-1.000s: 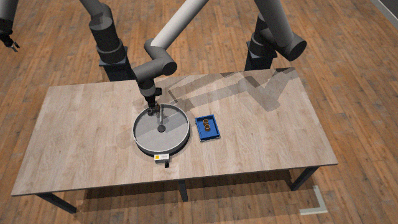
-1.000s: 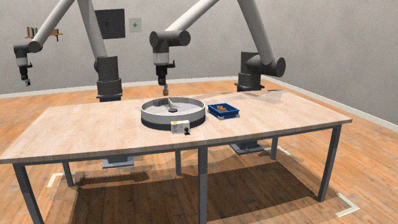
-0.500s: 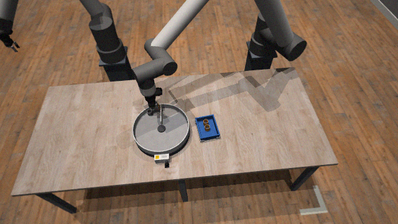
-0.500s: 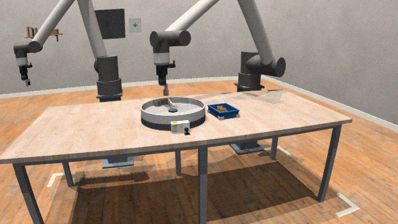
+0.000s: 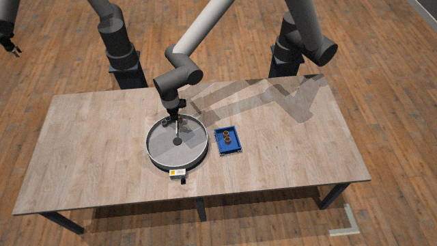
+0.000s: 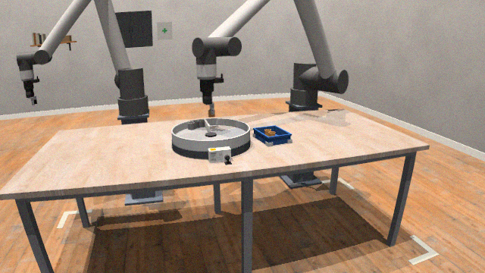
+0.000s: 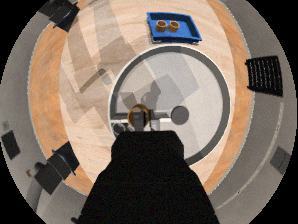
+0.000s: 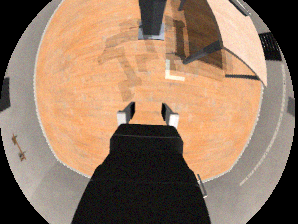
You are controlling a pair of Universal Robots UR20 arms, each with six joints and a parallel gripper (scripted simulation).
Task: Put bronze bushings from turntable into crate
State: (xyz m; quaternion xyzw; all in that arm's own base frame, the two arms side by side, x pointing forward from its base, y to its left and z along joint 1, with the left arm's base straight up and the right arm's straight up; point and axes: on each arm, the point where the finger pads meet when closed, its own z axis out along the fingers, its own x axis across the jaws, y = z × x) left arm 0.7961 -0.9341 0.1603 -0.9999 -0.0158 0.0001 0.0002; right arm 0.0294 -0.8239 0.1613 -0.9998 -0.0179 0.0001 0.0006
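judging progress: 2 bronze bushings [image 5: 227, 140] [image 6: 271, 133] [image 7: 174, 27] sat in crate [image 5: 238, 140] [image 6: 278, 139] [image 7: 175, 38], apparently level. l. gripper [image 5: 179, 118] [image 6: 211, 108] [image 7: 144, 118] was narrow, gripping 3rd bushing [image 5: 181, 119] [image 6: 211, 113] [image 7: 131, 115] above turntable [image 5: 160, 147] [image 6: 186, 144] [image 7: 200, 90]; transfer remained. steel pcs [image 5: 164, 123] [image 6: 192, 124] [image 7: 118, 129] lay on turntable. r. gripper [image 5: 17, 51] [image 6: 34, 100] [image 8: 148, 113] was wide.

Matt, bronze-coloured metal-look bushings [image 5: 227, 139] [image 6: 270, 133] [image 7: 174, 26] sit in a smooth blue plastic-look crate [image 5: 238, 140] [image 6: 282, 140] [image 7: 175, 38] w/ a low sheen. Turntable [image 5: 150, 153] [image 6: 189, 142] [image 7: 226, 107]: smooth grey, metal-look rim. Tabletop [image 5: 290, 154] [image 6: 114, 163] [image 7: 85, 65]: pale wood-look, matt, visible grain. Flr [image 5: 386, 137] [image 6: 447, 182] [image 7: 45, 100] [image 8: 90, 110]: orange-brown wood-look boards. Wall [image 6: 379, 45]: matt grey, slightly rough-looking. Tbl legs [image 5: 201, 210] [image 6: 247, 220]: dark, metal-look.
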